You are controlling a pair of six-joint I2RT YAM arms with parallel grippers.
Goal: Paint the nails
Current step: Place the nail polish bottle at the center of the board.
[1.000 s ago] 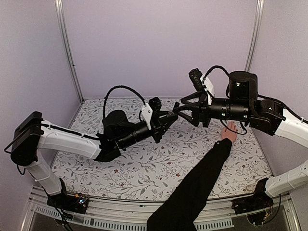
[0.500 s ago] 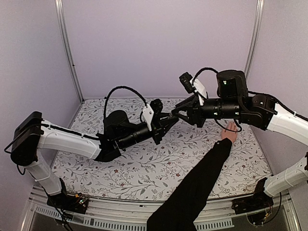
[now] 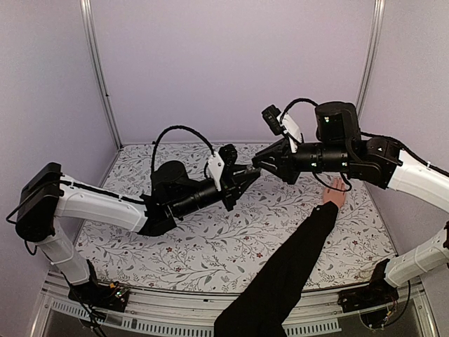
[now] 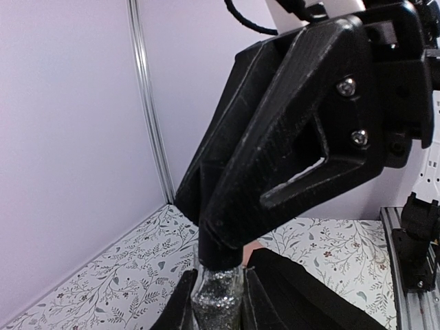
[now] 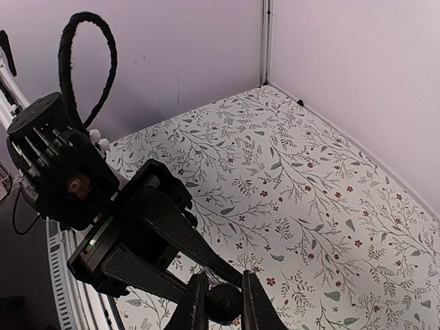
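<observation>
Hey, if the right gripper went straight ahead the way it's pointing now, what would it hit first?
The black cap that the right gripper pinches; right behind it, the glittery bottle and the left gripper holding it.

This looks like a robotics lab test booth: plain lilac walls [image 3: 231, 63], metal corner posts [image 3: 99, 74], a floral-covered surface [image 3: 210, 246], and robot arms [image 3: 98, 206] bolted to an aluminium rail [image 3: 168, 303].
</observation>
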